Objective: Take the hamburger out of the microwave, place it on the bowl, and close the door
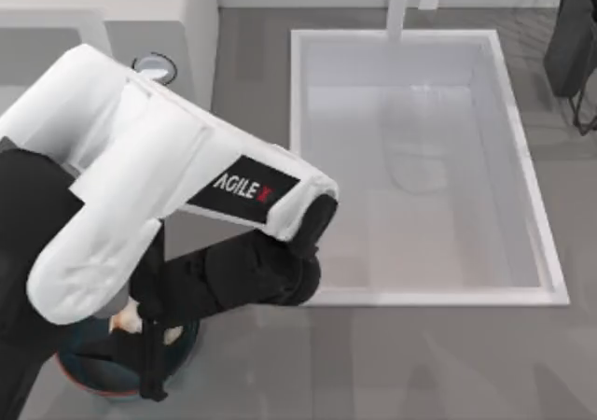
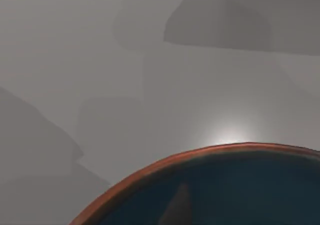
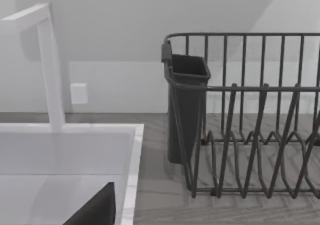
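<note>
1. One bowl [image 1: 89,373], teal inside with a reddish-brown rim, is seen at the near left corner of the top view, on the grey counter [image 1: 392,364].
2. One hamburger [image 1: 126,323] is glimpsed as a pale lump just over that bowl, half hidden under the dark wrist; whether it rests in the bowl or is gripped cannot be told.
3. The left gripper [image 1: 149,345] is held low over the bowl; how far its fingers are parted cannot be told.
4. In the left wrist view one curve of bowl rim [image 2: 200,152] is caught against bare counter.
5. One white sink [image 1: 550,289] is spread across the middle, with one faucet [image 1: 399,5] at its far edge.
6. One microwave [image 1: 201,28] is placed far left, one silver-rimmed knob [image 1: 154,66] showing beside the white arm.
7. One dark dish rack [image 3: 250,135] with one utensil cup [image 3: 185,110] is seen in the right wrist view, beyond the sink's corner.
</note>
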Controlling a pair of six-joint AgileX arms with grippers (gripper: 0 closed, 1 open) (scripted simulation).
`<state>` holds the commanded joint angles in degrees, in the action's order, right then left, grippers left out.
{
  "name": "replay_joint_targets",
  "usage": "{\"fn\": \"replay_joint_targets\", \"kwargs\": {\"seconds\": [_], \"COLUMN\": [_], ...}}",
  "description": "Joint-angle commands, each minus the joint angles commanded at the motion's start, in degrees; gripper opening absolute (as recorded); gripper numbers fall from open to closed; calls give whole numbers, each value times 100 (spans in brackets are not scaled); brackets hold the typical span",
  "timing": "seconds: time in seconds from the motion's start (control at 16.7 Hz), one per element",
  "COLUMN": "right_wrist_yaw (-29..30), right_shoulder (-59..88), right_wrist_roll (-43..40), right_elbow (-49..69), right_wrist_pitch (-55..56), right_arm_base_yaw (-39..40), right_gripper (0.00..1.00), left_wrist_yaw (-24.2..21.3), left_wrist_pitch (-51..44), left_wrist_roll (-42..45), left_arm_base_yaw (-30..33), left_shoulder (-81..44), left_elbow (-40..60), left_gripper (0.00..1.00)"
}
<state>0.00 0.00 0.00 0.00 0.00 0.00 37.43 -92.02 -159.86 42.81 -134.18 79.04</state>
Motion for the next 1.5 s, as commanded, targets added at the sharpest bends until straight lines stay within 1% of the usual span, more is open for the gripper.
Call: {"fn": "replay_joint_targets", "kwargs": {"seconds": [0.18, 0.42, 1.2, 1.26, 1.5], "right_wrist_yaw": [0, 0, 0, 0, 0], "right_shoulder": [0, 0, 0, 0, 0], "right_wrist_roll": [0, 0, 0, 0, 0], "right_elbow": [0, 0, 0, 0, 0], "right_wrist_pitch": [0, 0, 0, 0, 0], "right_arm_base_yaw": [0, 0, 0, 0, 0], "right_gripper": [100, 100, 100, 100, 100], "left_wrist_yaw": [125, 132, 132, 132, 132], "left_wrist_pitch": [398, 414, 414, 414, 414], "left_wrist_roll": [97, 103, 103, 103, 103], "left_arm_base_yaw": [-141, -149, -149, -149, -149], "left_shoulder": [-9, -10, -10, -10, -10], "left_elbow": [-364, -379, -379, -379, -379], "left_gripper": [0, 0, 98, 100, 100]}}
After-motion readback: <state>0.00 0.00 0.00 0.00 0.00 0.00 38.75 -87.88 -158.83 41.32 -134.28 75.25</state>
